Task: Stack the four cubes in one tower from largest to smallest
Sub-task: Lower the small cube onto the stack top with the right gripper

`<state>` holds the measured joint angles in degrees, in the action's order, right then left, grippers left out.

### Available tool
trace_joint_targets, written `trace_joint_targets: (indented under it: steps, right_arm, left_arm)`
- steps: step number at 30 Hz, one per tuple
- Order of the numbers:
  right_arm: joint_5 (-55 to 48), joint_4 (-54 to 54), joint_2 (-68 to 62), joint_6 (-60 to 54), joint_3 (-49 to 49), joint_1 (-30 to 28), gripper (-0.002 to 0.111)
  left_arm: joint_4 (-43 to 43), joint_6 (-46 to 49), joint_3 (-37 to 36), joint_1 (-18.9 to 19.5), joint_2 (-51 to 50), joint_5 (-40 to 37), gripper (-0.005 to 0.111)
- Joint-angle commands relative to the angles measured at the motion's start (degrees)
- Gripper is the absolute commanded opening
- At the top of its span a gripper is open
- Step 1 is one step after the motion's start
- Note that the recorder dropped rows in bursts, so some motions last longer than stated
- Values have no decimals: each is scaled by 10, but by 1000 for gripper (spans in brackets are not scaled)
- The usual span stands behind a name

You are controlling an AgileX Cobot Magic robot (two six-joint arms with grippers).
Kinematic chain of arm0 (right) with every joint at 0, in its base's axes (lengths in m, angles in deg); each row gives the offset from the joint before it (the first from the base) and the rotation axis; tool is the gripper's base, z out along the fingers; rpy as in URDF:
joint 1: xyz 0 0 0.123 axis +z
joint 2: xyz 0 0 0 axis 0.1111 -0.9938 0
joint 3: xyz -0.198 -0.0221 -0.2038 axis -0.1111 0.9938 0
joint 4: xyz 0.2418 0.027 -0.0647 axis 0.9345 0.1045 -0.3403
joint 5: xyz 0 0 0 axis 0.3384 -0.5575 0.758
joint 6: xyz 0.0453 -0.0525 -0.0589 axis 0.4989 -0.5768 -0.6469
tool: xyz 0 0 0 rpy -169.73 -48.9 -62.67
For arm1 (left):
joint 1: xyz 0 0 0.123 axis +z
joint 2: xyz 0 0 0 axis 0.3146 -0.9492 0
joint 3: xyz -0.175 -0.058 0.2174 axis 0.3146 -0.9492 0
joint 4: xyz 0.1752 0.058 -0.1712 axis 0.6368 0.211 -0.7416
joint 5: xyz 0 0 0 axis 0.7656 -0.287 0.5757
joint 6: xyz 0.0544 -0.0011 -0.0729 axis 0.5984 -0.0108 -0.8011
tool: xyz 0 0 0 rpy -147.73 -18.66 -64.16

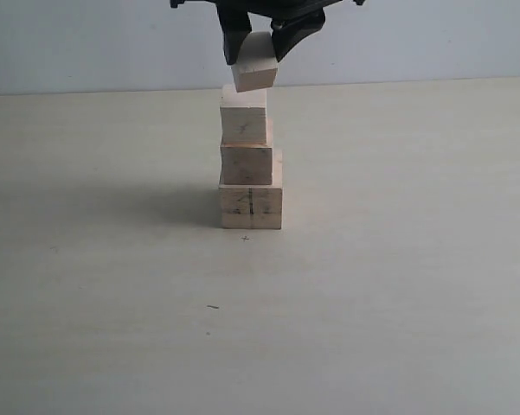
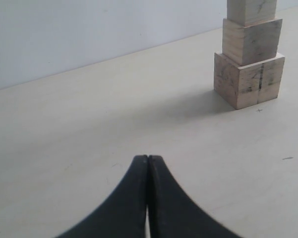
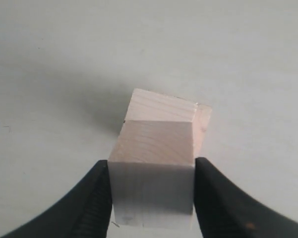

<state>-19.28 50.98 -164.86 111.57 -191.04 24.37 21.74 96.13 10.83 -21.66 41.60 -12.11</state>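
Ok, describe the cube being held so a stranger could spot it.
On the pale table stands a column of three wooden cubes. Right above it, the smallest cube is held tilted by the black right end effector, the only one gripped and not lying level.

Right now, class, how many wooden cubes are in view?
4. Three stand stacked: largest cube at the bottom, middle cube on it, third cube above. The smallest cube is held tilted in the right pincer at the top. None seems hidden.

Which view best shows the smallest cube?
Exterior view: the smallest cube is tilted in the right gripper above the stack. Right wrist view looks down on it; left wrist view cuts it off.
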Motion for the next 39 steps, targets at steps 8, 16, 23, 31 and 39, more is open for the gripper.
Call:
trace_joint_targets:
  steps: [8, 16, 23, 31, 39]
  right_arm:
    - [8, -5, -13, 45, 3, -2, 29]
    - [33, 7, -26, 77, 3, -2, 29]
    - [46, 9, -25, 90, 3, -2, 29]
    - [54, -21, -25, 101, 3, -2, 29]
    - [43, -8, -25, 101, 3, -2, 29]
  left_arm:
    - [0, -1, 1, -3, 3, 1, 0]
    - [0, -1, 1, -3, 3, 1, 0]
    - [0, -1, 1, -3, 3, 1, 0]
    - [0, -1, 1, -3, 3, 1, 0]
    - [0, -1, 1, -3, 3, 1, 0]
